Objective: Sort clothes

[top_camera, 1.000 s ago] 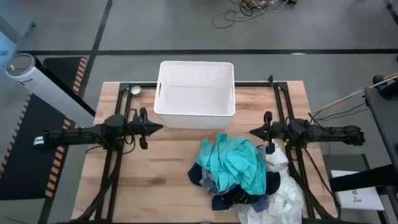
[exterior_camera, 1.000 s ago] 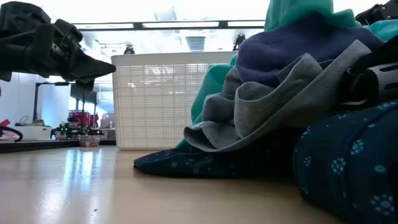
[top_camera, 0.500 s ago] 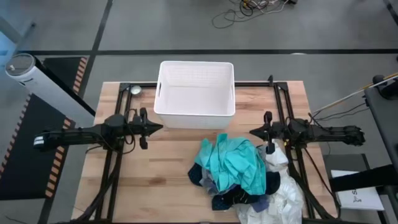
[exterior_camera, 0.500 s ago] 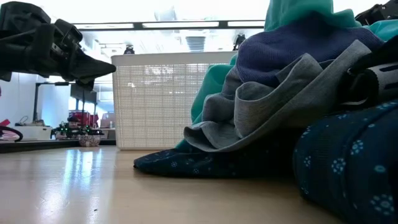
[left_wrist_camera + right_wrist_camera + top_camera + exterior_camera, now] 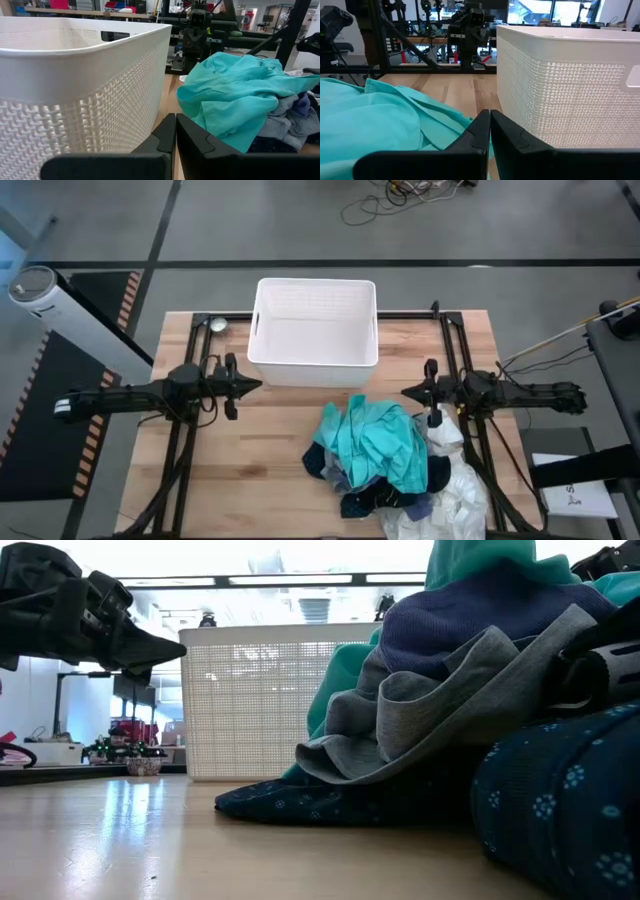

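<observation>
A heap of clothes (image 5: 385,455) lies on the wooden table at the near right: a teal garment (image 5: 378,438) on top, grey (image 5: 420,710) and purple (image 5: 470,620) pieces, dark blue patterned cloth (image 5: 560,810) beneath, white pieces (image 5: 455,495) at the near right corner. My left gripper (image 5: 258,385) is shut and empty, left of the heap and by the basket's near left corner. My right gripper (image 5: 405,392) is shut and empty, just above the heap's far edge.
A white slatted plastic basket (image 5: 315,330) stands at the table's far middle, between the two arms. Bare wood (image 5: 250,460) lies left of the heap. A small round metal object (image 5: 217,325) sits at the far left. Dark frame rails run along both sides.
</observation>
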Controlling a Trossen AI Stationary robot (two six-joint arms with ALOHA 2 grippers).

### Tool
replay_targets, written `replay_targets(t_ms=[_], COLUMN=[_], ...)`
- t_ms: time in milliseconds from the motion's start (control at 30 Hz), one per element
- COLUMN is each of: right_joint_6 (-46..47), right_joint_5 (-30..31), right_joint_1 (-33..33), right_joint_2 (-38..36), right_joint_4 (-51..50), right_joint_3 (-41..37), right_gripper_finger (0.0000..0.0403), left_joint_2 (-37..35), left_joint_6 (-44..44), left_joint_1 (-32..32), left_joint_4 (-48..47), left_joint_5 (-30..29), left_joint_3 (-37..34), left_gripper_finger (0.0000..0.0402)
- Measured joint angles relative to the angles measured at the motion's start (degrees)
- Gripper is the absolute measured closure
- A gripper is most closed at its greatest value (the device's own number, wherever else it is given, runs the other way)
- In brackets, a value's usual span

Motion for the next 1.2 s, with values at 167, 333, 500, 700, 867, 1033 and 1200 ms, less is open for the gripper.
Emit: replay_targets(t_ms=[167,333,500,700,867,1033,1200], right_joint_6=[0.0,0.0,0.0,0.0,0.0,0.0,0.0], right_joint_5=[0.0,0.0,0.0,0.0,0.0,0.0,0.0], right_joint_1=[0.0,0.0,0.0,0.0,0.0,0.0,0.0], right_joint_2=[0.0,0.0,0.0,0.0,0.0,0.0,0.0], right_joint_4=[0.0,0.0,0.0,0.0,0.0,0.0,0.0], right_joint_3=[0.0,0.0,0.0,0.0,0.0,0.0,0.0], right_gripper_finger=[0.0403,0.0403,0.0403,0.0403,0.0403,0.0403,0.0403], left_joint_2=[0.0,0.3,0.7,1.1,1.4,1.7,2.0], left_joint_6=[0.0,0.0,0.0,0.0,0.0,0.0,0.0], left_joint_1=[0.0,0.0,0.0,0.0,0.0,0.0,0.0], left_joint_4=[0.0,0.0,0.0,0.0,0.0,0.0,0.0], left_joint_5=[0.0,0.0,0.0,0.0,0.0,0.0,0.0], left_joint_3=[0.0,0.0,0.0,0.0,0.0,0.0,0.0], left_gripper_finger=[0.0402,0.0402,0.0402,0.0402,0.0402,0.0402,0.0402])
